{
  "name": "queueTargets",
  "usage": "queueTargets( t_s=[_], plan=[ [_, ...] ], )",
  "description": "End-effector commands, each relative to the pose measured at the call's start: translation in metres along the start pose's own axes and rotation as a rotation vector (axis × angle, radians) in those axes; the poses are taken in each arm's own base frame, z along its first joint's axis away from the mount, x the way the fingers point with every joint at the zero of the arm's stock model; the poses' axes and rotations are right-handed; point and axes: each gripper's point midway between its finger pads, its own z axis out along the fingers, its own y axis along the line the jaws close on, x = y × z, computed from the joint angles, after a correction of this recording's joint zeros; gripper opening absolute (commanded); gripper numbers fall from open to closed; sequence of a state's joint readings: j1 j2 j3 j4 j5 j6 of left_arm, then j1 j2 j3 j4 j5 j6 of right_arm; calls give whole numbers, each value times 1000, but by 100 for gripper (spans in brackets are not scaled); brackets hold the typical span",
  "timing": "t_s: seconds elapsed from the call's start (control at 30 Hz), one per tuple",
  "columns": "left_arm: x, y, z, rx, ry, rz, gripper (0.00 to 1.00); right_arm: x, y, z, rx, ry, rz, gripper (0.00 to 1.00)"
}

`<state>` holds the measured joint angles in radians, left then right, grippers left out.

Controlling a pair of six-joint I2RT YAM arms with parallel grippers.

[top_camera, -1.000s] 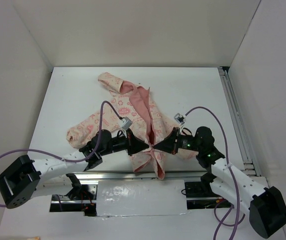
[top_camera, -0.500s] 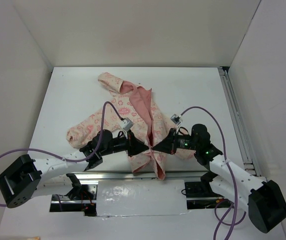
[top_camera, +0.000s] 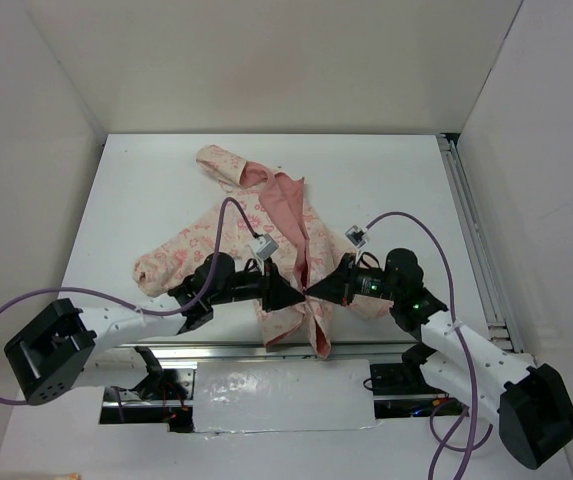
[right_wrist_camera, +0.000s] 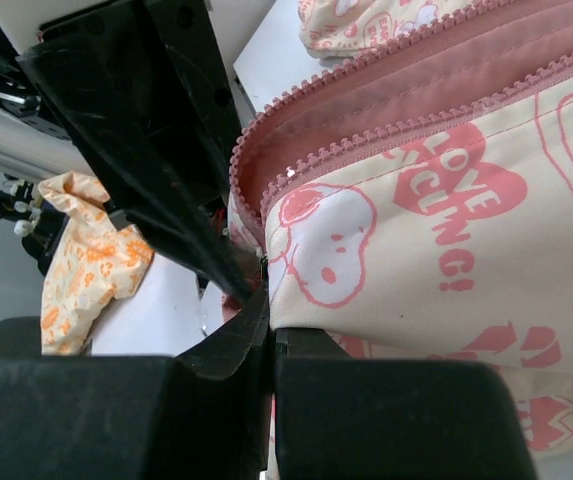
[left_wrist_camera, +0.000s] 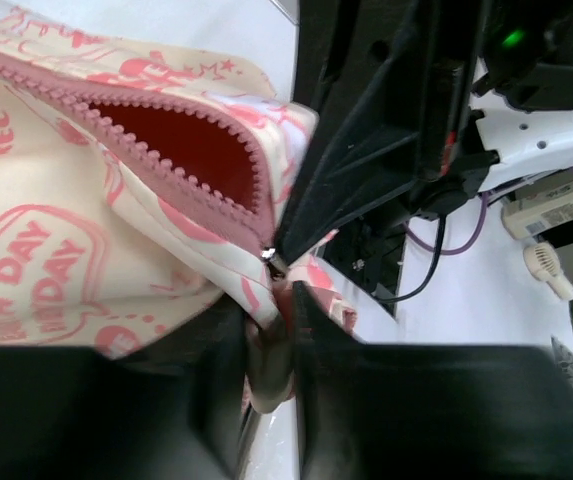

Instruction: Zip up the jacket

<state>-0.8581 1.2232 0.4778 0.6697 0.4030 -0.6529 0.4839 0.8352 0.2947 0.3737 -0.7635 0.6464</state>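
Observation:
The jacket (top_camera: 266, 225) lies face up on the white table (top_camera: 386, 190), its front open and the salmon lining showing. Its pink zipper (left_wrist_camera: 156, 140) is unzipped, and both rows of teeth show in the right wrist view (right_wrist_camera: 386, 120). My left gripper (top_camera: 294, 293) comes in from the left. It is closing on the jacket's bottom hem beside the zipper's lower end (left_wrist_camera: 271, 330). My right gripper (top_camera: 313, 292) comes in from the right. It is shut on the opposite front panel's bottom corner (right_wrist_camera: 269, 335). The two gripper tips nearly touch.
The jacket's left sleeve (top_camera: 161, 262) spreads toward the table's left side, and the hood (top_camera: 228, 165) points to the back. A metal rail (top_camera: 471, 230) runs along the table's right edge. The white walls stand close on three sides. The purple cables loop above both arms.
My left arm has pushed a little to the right, toward the zipper's lower end. My right gripper has shifted slightly. Both still meet at the jacket's bottom hem.

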Motion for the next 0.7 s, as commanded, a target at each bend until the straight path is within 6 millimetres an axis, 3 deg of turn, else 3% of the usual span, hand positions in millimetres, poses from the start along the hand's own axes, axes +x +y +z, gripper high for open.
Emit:
queueTargets(
  t_s=[0.0,0.03,0.07,0.17,0.4,0.67],
  plan=[
    [-20,-28,8,120,-24,61,26,-27,19,2,-44,-95,-91,0],
    [-21,-28,8,117,-27,60,22,-28,20,1,-46,-99,-100,0],
    [-21,-26,8,110,-29,59,10,-26,18,1,-39,-95,-96,0],
    [-22,-26,7,106,-37,69,0,-26,17,-1,-26,-102,-101,0],
    [-12,-33,0,164,-9,128,0,-29,25,-1,-66,-114,-131,0],
    [27,-38,-4,256,166,70,0,-49,36,-2,-96,-201,-213,0]
  ],
)
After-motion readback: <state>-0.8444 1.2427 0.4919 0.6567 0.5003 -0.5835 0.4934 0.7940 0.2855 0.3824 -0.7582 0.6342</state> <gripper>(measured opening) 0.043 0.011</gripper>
